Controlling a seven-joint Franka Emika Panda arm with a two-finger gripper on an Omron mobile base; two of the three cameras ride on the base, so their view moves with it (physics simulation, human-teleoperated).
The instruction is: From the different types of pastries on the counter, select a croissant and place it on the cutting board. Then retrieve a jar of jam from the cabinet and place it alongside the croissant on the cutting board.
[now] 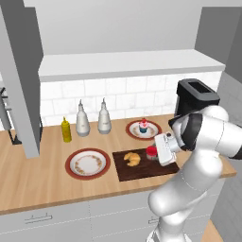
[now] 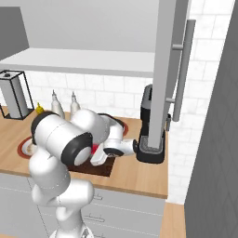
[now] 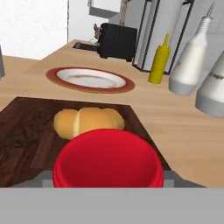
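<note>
While clasping the jar of jam (image 3: pixel 108 158) | pincer (image 1: pixel 158 153) over cutting board (image 1: pixel 144 169) | croissant (image 3: pixel 89 122) beside

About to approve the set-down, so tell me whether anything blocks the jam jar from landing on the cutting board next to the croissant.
Nothing visible does. The jam jar sits at the gripper over the cutting board, with the croissant beside it, apart from the jar. The board around the jar looks bare.

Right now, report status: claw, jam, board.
Claw at the cutting board's right end, closed or not unclear. Jar of jam at the claw, over the board. Croissant on board beside it. Nothing blocking.
</note>
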